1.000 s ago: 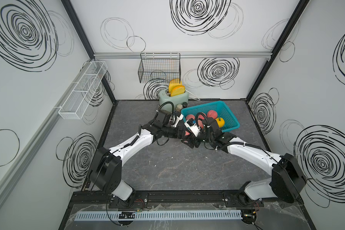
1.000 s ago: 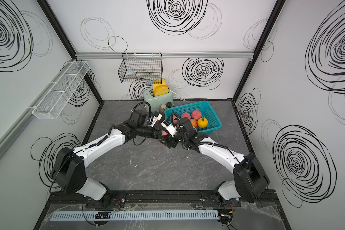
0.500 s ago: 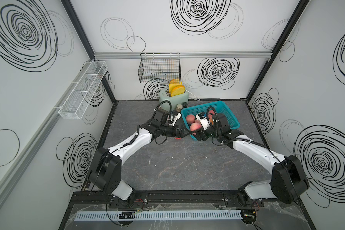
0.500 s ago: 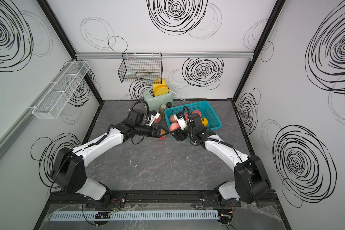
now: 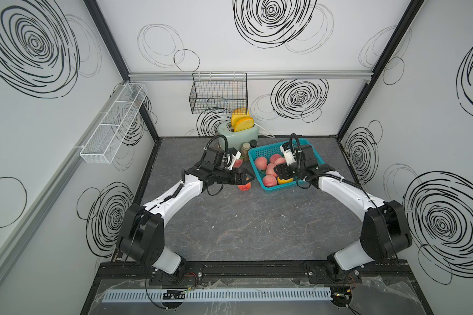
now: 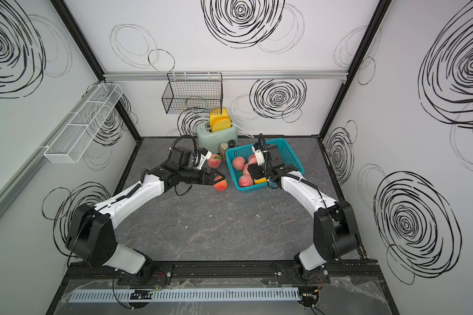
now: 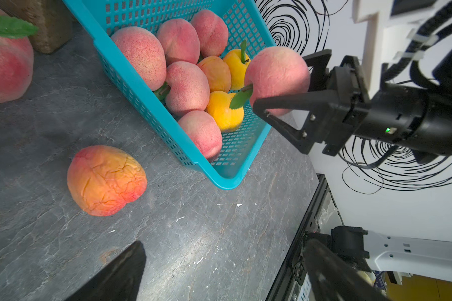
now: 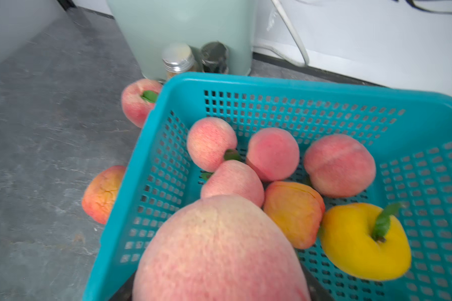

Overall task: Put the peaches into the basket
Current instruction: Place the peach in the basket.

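Pink peach (image 8: pixel 219 250) pinched in right gripper (image 7: pixel 279 81), hanging over basket (image 7: pixel 219 177). Left gripper (image 5: pixel 244 176) spread wide, empty. Wrinkled orange peach (image 5: pixel 244 187) on desk just below it, toward 5 o'clock; basket wall at peach's 3 o'clock. Left arm nearer.

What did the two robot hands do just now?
The right gripper carried its pink peach away from the left gripper and out over the basket, gripping it all the way. The left gripper opened wide and holds nothing. The basket and toaster stayed put.
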